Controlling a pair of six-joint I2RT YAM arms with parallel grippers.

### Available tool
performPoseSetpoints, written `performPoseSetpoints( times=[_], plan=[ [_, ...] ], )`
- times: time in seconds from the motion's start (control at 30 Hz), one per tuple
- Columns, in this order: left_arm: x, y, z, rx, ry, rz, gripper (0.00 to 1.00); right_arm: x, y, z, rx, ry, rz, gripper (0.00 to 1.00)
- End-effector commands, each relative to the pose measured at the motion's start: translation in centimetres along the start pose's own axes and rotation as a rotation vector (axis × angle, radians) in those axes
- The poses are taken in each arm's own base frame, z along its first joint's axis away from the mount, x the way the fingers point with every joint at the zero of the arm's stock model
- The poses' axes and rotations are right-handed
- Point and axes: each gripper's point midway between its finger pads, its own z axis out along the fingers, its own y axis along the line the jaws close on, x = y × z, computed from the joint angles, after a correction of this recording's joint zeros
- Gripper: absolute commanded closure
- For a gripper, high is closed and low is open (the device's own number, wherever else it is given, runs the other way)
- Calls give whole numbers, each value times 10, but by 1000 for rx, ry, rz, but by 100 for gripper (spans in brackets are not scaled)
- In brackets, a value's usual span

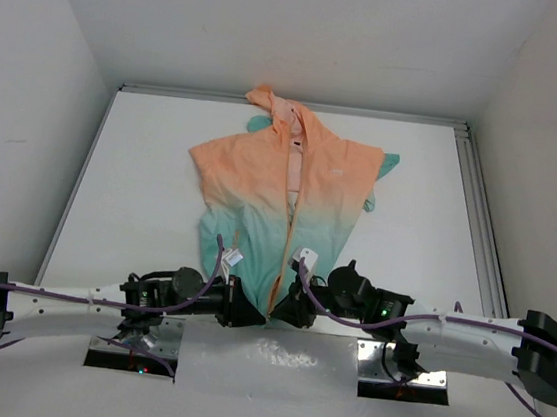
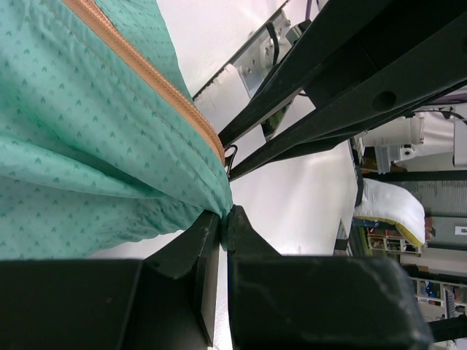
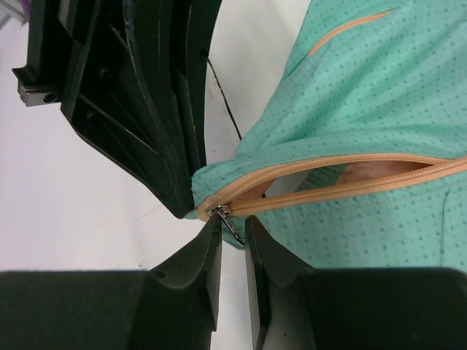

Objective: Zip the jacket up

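While the left gripper point(image 1: 254, 316) is reaching in from the near left corner of the bench point(image 1: 140, 183), its jaws are closing tight on the teal bottom corner of the jacket point(image 1: 291, 185), just left of the orange zipper point(image 1: 293, 225). The left wrist view is showing no gap between the fingertips point(image 2: 208, 226), only pinched fabric.

The jacket is lying flat midway between the left and right edges, its hood pointing at the far edge and its hem facing the near edge. Its front is gaping open along the zipper.

Coming from the near right corner, the right gripper point(image 3: 232, 230) is meeting the hem at the zipper's foot. Its jaws are standing a slim gap apart, with the metal zipper pull point(image 3: 228, 219) slanting between the tips; I cannot tell whether they are gripping it.
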Motion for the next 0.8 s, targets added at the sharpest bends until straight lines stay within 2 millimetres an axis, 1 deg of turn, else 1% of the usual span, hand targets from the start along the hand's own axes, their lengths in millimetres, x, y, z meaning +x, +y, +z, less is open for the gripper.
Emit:
performPoseSetpoints(
  times=[0.0, 0.07, 0.2, 0.37, 0.47, 0.6, 0.7, 0.77],
  plan=[
    [-15, -22, 1, 62, -46, 17, 100, -11, 1, 0, 2, -31, -8, 82],
    [-16, -24, 1, 68, -50, 19, 100, -10, 1, 0, 2, -29, -8, 79],
    [-16, -23, 0, 68, -48, 19, 100, -11, 3, 1, -7, -29, -8, 79],
    [-13, -23, 1, 67, -37, 20, 100, -15, 5, 3, -13, -33, -13, 84],
    [-13, -22, 1, 69, -38, 17, 100, -15, 5, 3, -12, -35, -12, 93],
    [-13, -22, 1, 72, -40, 18, 100, -18, 4, 3, -6, -47, -11, 100],
    [-13, -22, 1, 65, -34, 26, 100, -23, 3, 3, 2, -74, -8, 100],
    [-11, -18, 1, 54, -33, 25, 100, -27, -2, 2, 34, -91, -3, 100]
  ],
)
